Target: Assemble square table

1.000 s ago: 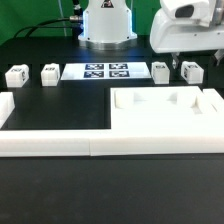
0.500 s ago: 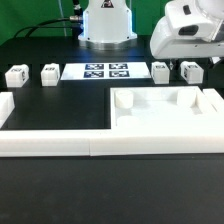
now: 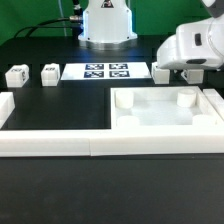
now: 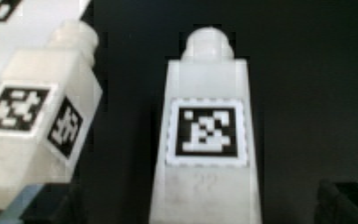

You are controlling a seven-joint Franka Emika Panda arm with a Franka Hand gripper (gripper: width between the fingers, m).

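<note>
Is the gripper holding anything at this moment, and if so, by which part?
Nothing is held. The gripper is open, its jaws standing wide on either side of a white tagged leg, not closed on it.

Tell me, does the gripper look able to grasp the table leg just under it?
Probably yes. The gripper is open and the leg lies centred between its fingers. The neighbouring leg lies apart from it, seemingly leaving room for a finger.
</note>
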